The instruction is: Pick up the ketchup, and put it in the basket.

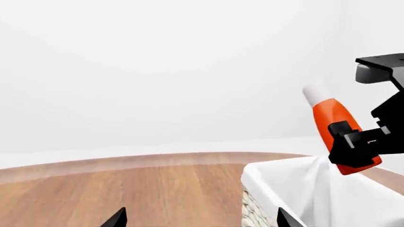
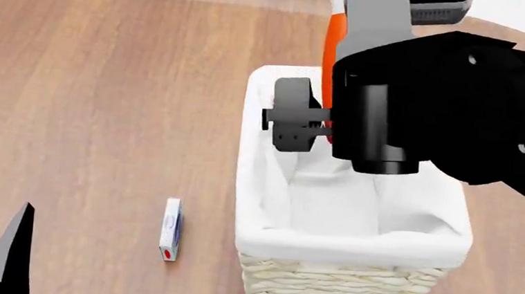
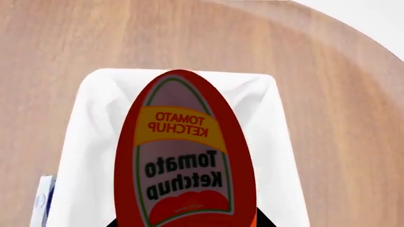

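At the far left of the head view, the left gripper [image 2: 5, 254] shows only as a dark pointed fingertip low over the round wooden table [image 2: 110, 74]. In its own wrist view two black fingertips [image 1: 117, 218] stand far apart with bare wood between them, so it is spread wide and holds nothing. Between that gripper and the basket, a small flat white box with blue and red print [image 2: 171, 229] lies on the wood, just beside the basket's left wall and not touching it as far as can be seen.

Further right stands the rectangular cream woven wicker basket with a white cloth liner folded over its rim [image 2: 345, 291]. The liner [image 1: 315, 189] fills the inside, which looks bare of other goods.

The right gripper [image 2: 306, 122] hangs over the far part of the basket, its black arm coming in from the right and covering much of the far rim. Its fingers [image 1: 353, 142] are closed on the orange-red tapered plastic squeeze bottle of ketchup with a white cap [image 1: 334, 123], gripping the lower body. The bottle is held clear above the liner, tilted, with the cap up and leaning away from the gripper. From the right wrist camera the yellow-red "Tomato Ketchup" label [image 3: 183, 156] fills the middle, with the basket's white opening [image 3: 277, 142] directly beneath it.
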`<state>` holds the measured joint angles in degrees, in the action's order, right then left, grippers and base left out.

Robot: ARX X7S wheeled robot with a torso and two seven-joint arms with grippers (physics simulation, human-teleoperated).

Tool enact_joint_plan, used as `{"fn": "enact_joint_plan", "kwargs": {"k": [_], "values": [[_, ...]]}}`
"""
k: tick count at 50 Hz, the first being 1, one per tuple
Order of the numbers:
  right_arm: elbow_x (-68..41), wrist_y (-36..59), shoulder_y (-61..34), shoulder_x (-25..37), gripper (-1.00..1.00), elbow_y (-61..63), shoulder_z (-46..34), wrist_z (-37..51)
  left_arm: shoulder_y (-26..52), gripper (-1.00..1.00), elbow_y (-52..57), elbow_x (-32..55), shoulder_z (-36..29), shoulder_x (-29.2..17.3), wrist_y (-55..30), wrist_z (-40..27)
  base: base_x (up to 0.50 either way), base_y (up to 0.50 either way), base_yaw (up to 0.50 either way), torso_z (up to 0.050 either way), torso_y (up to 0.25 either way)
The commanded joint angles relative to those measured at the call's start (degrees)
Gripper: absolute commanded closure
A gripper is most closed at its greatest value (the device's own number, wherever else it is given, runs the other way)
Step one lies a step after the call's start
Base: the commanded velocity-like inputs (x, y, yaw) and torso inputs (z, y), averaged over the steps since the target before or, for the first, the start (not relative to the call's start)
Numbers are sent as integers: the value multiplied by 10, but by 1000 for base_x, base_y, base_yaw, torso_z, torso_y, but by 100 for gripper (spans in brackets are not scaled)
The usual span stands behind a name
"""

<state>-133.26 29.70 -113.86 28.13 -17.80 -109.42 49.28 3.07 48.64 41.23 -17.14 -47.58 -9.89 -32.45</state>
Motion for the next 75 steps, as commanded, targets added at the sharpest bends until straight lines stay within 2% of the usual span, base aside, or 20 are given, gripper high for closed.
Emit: {"fn": "enact_joint_plan", "kwargs": {"k": [1,37,75], "values": [[13,25,10,-13,100,-32,-3,-15,3,-100,-2,4,0,-1,-1,0,0,0,0,0,0],[22,3,75,-7,100,-50,1,-53,5,-100,-9,8,-6,2,2,3,0,0,0,0,1],[43,9,134,-68,100,-168,-11,-113,2,-100,-16,10,-5,0,9,5,0,0,0,0,0]]}}
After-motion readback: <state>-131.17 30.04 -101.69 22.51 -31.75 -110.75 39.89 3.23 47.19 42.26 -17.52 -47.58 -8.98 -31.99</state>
